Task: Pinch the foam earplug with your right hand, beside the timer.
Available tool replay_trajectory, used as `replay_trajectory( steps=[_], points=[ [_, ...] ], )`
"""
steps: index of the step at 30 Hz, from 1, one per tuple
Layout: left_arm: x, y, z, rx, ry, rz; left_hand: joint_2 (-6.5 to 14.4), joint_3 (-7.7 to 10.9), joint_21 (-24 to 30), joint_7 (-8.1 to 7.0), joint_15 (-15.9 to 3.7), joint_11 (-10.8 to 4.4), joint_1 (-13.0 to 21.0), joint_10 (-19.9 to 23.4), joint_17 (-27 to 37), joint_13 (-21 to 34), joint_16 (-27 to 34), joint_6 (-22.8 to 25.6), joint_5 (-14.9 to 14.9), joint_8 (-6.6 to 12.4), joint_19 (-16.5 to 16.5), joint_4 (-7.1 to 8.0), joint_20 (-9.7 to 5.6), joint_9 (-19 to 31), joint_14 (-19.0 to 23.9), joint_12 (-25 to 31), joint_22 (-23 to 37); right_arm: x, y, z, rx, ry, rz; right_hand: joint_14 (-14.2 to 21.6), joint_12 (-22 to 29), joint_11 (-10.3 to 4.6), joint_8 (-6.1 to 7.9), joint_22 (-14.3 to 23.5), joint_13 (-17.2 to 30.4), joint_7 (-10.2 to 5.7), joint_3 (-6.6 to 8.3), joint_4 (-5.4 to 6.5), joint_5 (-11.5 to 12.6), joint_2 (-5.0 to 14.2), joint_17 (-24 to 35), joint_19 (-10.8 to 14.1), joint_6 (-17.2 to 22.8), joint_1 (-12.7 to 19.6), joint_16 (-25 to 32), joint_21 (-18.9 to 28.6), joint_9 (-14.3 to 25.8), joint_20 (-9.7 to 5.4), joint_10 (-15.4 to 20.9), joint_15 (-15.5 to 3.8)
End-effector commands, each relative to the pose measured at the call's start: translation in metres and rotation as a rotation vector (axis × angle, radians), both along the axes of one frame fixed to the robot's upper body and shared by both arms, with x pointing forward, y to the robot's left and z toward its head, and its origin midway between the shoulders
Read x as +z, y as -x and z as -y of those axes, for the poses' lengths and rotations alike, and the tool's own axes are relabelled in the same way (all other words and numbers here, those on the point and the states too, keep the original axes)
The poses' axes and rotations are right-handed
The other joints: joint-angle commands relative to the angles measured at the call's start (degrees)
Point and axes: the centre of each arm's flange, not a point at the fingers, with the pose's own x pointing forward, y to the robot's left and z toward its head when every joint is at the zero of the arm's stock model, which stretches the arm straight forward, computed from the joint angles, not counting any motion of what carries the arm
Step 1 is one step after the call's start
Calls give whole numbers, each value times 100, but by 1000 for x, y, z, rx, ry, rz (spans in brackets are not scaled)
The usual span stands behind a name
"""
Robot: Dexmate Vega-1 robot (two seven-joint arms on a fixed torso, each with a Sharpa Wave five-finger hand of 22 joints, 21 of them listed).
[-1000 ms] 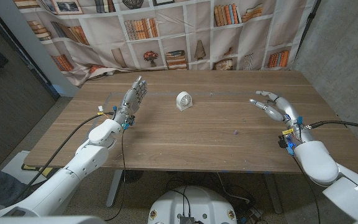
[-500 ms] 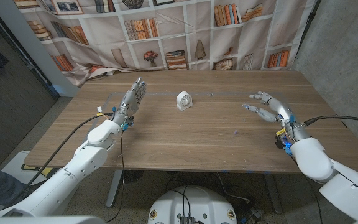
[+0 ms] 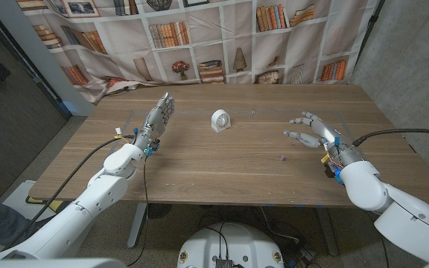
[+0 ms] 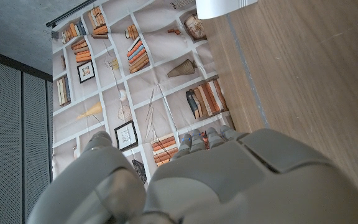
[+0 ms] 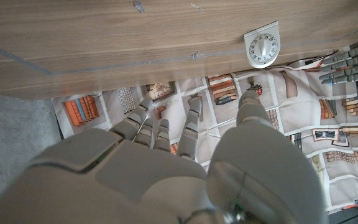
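Note:
The foam earplug (image 3: 282,158) is a tiny purple speck on the wooden table (image 3: 222,171), right of and nearer than the white round timer (image 3: 220,120). My right hand (image 3: 310,128) hovers open with fingers spread, just beyond and to the right of the earplug, not touching it. In the right wrist view the earplug (image 5: 139,6) lies on the wood past my right hand (image 5: 166,168), with the timer (image 5: 261,45) farther off. My left hand (image 3: 159,119) stands upright and open, left of the timer, holding nothing. The left wrist view has the timer (image 4: 219,6) at the picture's edge.
A bookshelf-print curtain (image 3: 199,45) hangs behind the table's far edge. A small speck (image 3: 253,113) lies on the wood near the far tape line, right of the timer. Cables run along both forearms.
My right hand has moved left and slightly toward the table's middle, closer to the earplug, still with spread fingers. The left hand, timer and earplug have not moved.

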Motion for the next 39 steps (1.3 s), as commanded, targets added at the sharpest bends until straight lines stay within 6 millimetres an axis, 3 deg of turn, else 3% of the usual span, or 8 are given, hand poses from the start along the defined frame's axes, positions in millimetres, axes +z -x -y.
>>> replay_trajectory(
  steps=[1, 4, 20, 28, 34, 39],
  points=[
    [0, -1, -1, -9, 3, 10, 22, 25, 11, 1, -1, 5, 25, 25, 13, 26, 25, 8, -12, -12, -94, -34, 37, 11, 3, 21, 26, -1, -5, -35, 2, 167, -1, 10, 62, -4, 10, 20, 14, -16, 78, -15, 1, 26, 15, 111, -1, 125, 27, 24, 13, 23, -52, 32],
    [0, -1, -1, -9, 4, 10, 25, 24, 8, 0, 0, 3, 30, 25, 14, 26, 23, 9, -17, -14, -102, -36, 47, 11, 2, 18, 26, -2, -6, -37, -11, 186, -2, 26, 77, 9, -6, 15, 14, 21, 103, -39, 8, 37, 12, 223, -21, 196, 46, 42, 12, 48, -57, 54],
    [-3, -5, -3, -4, 15, -3, 37, 19, -1, 2, 3, -3, 54, 30, 16, 27, 14, 20, -45, -26, -118, -46, 68, 12, -2, 7, 28, -12, -14, -43, -62, 252, -35, 85, 158, -44, 34, 10, 16, -2, 143, -77, 25, 27, 6, 268, 114, 361, 90, -16, 25, 55, 98, 1],
    [-1, -8, -1, -15, 8, 6, 45, 16, -9, 3, 12, 0, 66, 19, 18, 28, 8, 13, -61, -37, -139, -51, 70, 13, -10, -4, 29, -19, -16, -48, -68, 266, -42, 93, 143, 66, 11, 14, 18, 20, 150, -79, 33, 14, 5, 204, 68, 418, 92, -72, 35, 63, 53, 8],
    [0, -8, -2, -10, 8, 6, 46, 11, -19, 3, 15, 7, 71, 10, 19, 28, 2, 6, -71, -45, -166, -53, 67, 13, -25, -12, 30, -27, -16, -53, -83, 281, -25, 88, 146, 51, 42, 19, 20, -28, 145, -61, 35, -2, 6, 72, 147, 446, 90, -159, 53, 207, 40, 44],
    [2, -7, -1, -11, 6, 13, 46, 6, -21, 5, 26, 1, 77, 4, 20, 29, -2, 1, -82, -52, -172, -56, 71, 14, -35, -18, 31, -35, -17, -54, -88, 271, -21, 119, 178, 50, 82, 23, 20, -54, 140, -51, 38, -16, 5, 70, 247, 458, 100, -181, 62, 236, 115, 58]
  ],
)
